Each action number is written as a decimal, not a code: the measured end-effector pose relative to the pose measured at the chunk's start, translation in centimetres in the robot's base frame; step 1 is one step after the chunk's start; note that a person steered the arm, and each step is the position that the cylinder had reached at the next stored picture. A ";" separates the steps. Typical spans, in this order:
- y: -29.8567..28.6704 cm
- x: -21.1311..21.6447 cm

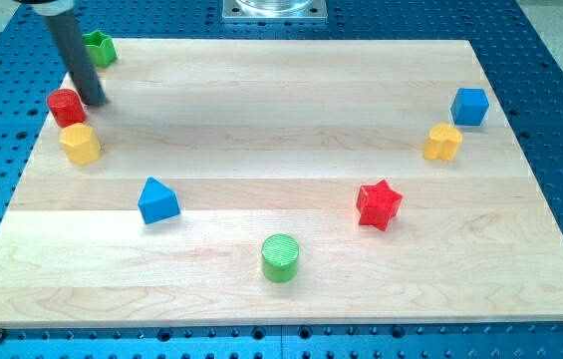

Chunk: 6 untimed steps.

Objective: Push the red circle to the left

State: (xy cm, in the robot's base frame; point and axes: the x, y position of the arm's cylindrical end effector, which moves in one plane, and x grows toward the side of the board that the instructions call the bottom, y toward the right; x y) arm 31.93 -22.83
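Note:
The red circle point(65, 106) is a short red cylinder near the board's left edge, at the view's upper left. My tip point(95, 100) is at the end of the dark rod that comes down from the view's top left. It stands just right of the red circle, touching or nearly touching it. A yellow block point(80, 144) sits directly below the red circle, close to it.
A green block point(99, 47) sits at the board's top left corner behind the rod. A blue triangle point(157, 200), a green cylinder point(280, 258) and a red star point(379, 204) lie lower down. A yellow block point(442, 142) and a blue cube point(469, 106) are at the right.

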 end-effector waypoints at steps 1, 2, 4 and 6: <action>1.8 0.5; -0.1 1.6; -0.5 1.6; -2.9 1.6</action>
